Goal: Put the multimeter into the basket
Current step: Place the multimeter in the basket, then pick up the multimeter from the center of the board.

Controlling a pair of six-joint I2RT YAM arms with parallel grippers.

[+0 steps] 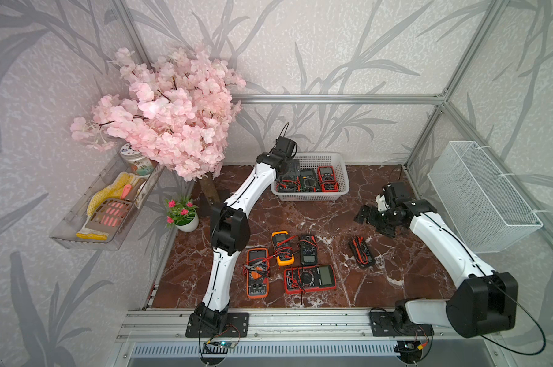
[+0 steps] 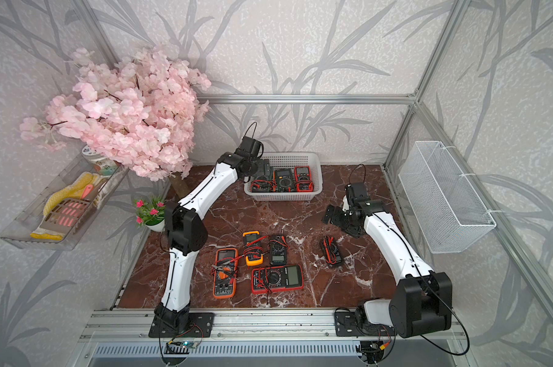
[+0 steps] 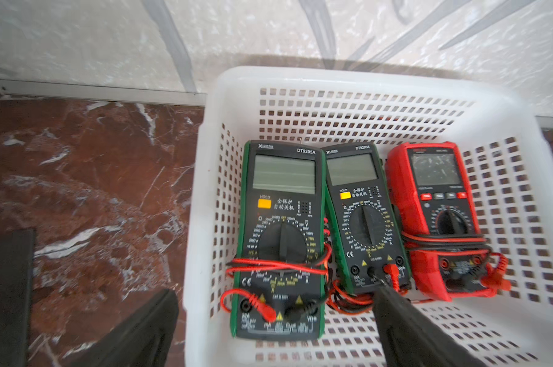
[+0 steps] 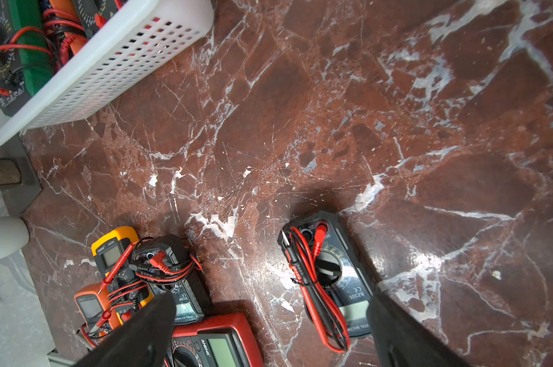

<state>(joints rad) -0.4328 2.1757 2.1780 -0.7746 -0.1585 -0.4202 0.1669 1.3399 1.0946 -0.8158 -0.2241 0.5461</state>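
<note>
The white perforated basket (image 1: 310, 156) (image 3: 224, 82) stands at the back of the marble table. Two green multimeters and a red one (image 3: 440, 219) lie flat in it, side by side. My left gripper (image 1: 289, 168) (image 3: 275, 294) hovers open over the basket's left end, its fingers apart on either side of the left green multimeter (image 3: 281, 241), touching nothing. Several more multimeters lie on the table: orange (image 1: 257, 273), yellow (image 1: 282, 248), small black (image 1: 308, 251), large red (image 1: 310, 279), and a lone black one (image 1: 361, 251) (image 4: 329, 273). My right gripper (image 1: 365, 217) (image 4: 272, 300) stands open and empty above the table.
A pink blossom tree (image 1: 170, 114) and a small potted plant (image 1: 183, 216) stand at the left. A clear tray (image 1: 87, 235) hangs on the left wall and a white wire-mesh bin (image 1: 478, 197) on the right wall. Aluminium frame rails border the table.
</note>
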